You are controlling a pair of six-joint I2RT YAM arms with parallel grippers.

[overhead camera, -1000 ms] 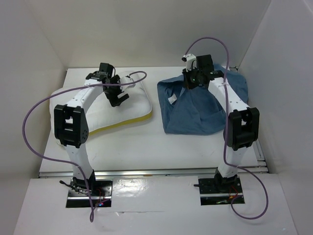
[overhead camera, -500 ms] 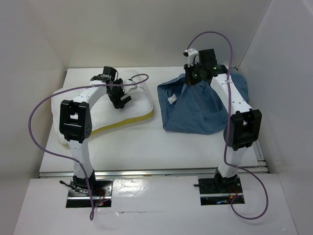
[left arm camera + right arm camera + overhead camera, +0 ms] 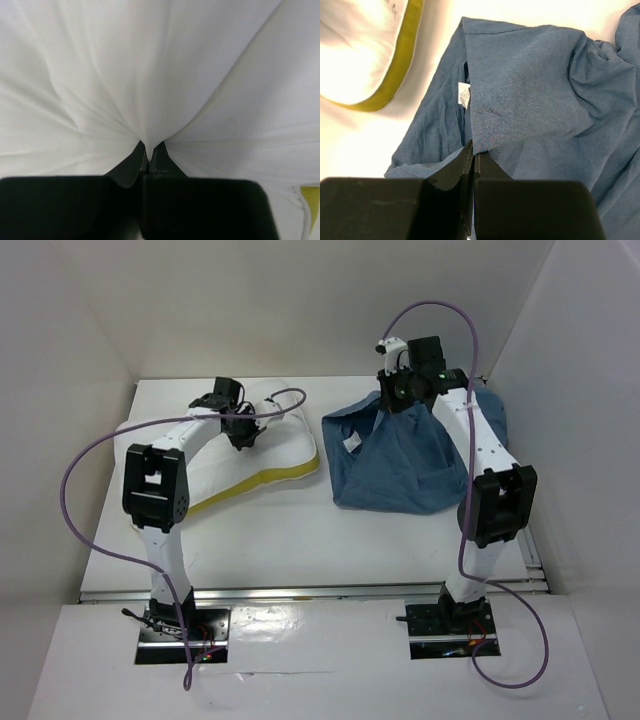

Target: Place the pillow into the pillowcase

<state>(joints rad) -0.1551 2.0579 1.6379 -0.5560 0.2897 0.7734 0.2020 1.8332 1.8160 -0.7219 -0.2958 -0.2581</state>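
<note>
White, soft pillow point(image 3: 285, 450) on the left side of the table point(image 3: 300, 540), with a yellow strip point(image 3: 268, 478) along its near edge. Dusty-blue pillowcase point(image 3: 400, 470) to its right, wrinkly, apart from the pillow with a bit of bare table between. Pulled up into a peak at its far side.

From above: both things whole, with an arm reaching over each one. Left gripper point(image 3: 243, 432) down on the far part of the pillow. Right gripper point(image 3: 394, 400) at the top of the pillowcase's peak. Too small from up there to tell how the jaws stand.

From the left wrist: nothing but white pillow point(image 3: 160, 75) cloth filling the picture, with folds running down into the left gripper point(image 3: 149, 150). A little bit of the yellow strip point(image 3: 310, 205) in the bottom right corner. Jaws closed tight on a pinch of the pillow's cloth.

From the right wrist: blue pillowcase point(image 3: 530, 85) up close, with a small white label point(image 3: 464, 94) just inside its open edge. From above, only a tiny white spot. A corner of the pillow point(image 3: 355, 45) and its yellow strip point(image 3: 402, 55) at the top left. Right gripper point(image 3: 474, 152) pinched together on a fold of the blue cloth, with no gap between the jaws.
</note>
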